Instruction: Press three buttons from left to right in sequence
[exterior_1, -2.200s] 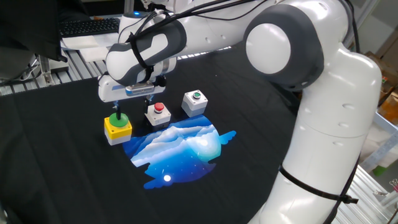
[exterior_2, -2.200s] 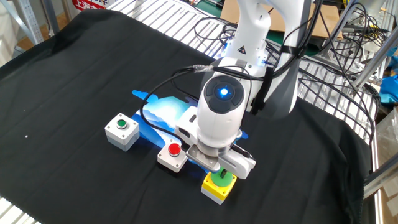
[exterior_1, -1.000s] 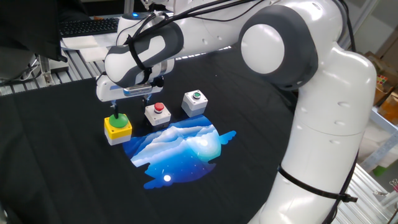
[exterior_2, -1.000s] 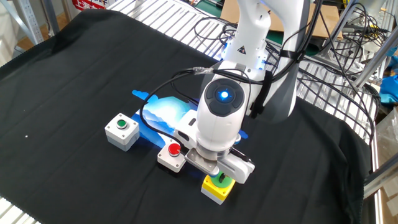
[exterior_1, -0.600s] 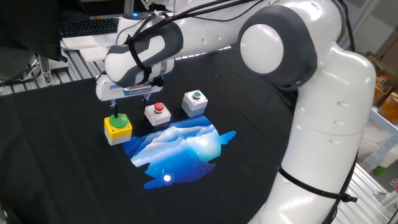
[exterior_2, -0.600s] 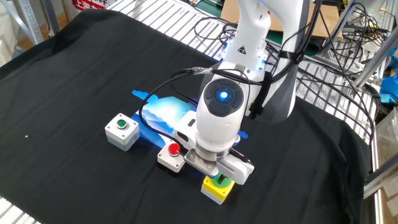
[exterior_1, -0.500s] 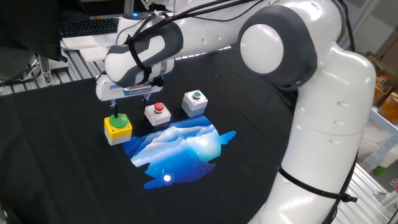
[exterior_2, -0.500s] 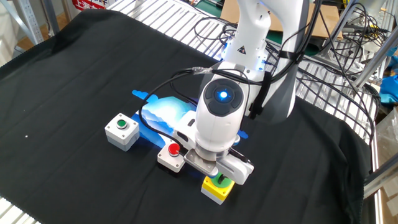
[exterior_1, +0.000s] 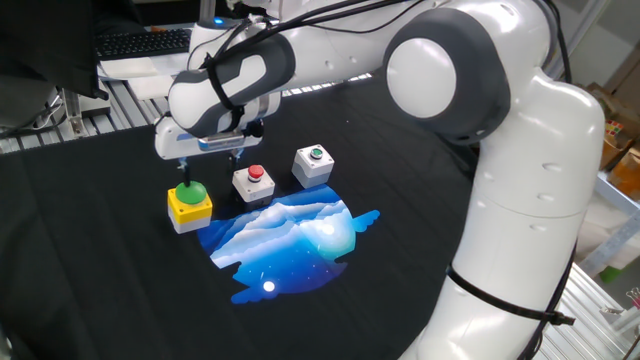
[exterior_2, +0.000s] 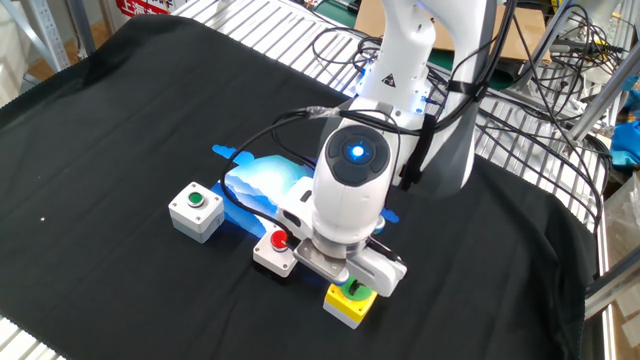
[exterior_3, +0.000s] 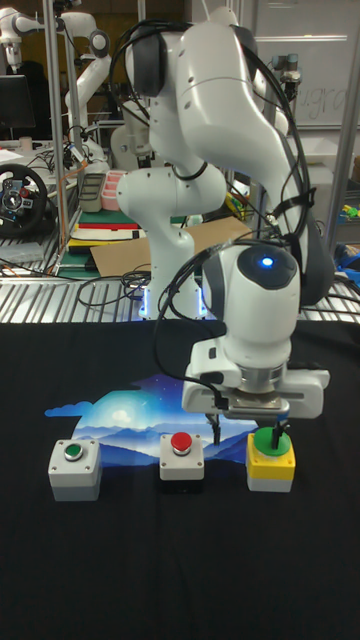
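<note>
Three buttons stand in a row on the black cloth. The big green dome (exterior_1: 192, 191) sits on a yellow box (exterior_3: 270, 470). The red button (exterior_1: 255, 172) and the small green button (exterior_1: 316, 154) sit on white boxes. My gripper (exterior_1: 211, 166) hangs open over the yellow box's end of the row. One finger (exterior_3: 282, 428) is right above the green dome, and I cannot tell if it touches. The other finger (exterior_3: 215, 428) hangs in the gap beside the red button (exterior_3: 181, 443). In the other fixed view the hand hides only part of the dome above the yellow box (exterior_2: 347, 305).
A blue and white printed patch (exterior_1: 290, 235) lies on the cloth just behind the buttons. A keyboard (exterior_1: 145, 42) and metal rails lie beyond the cloth's far edge. Cables (exterior_2: 520, 60) trail near the robot's base.
The gripper has shifted a little sideways and stays over the yellow box. The buttons have not moved.
</note>
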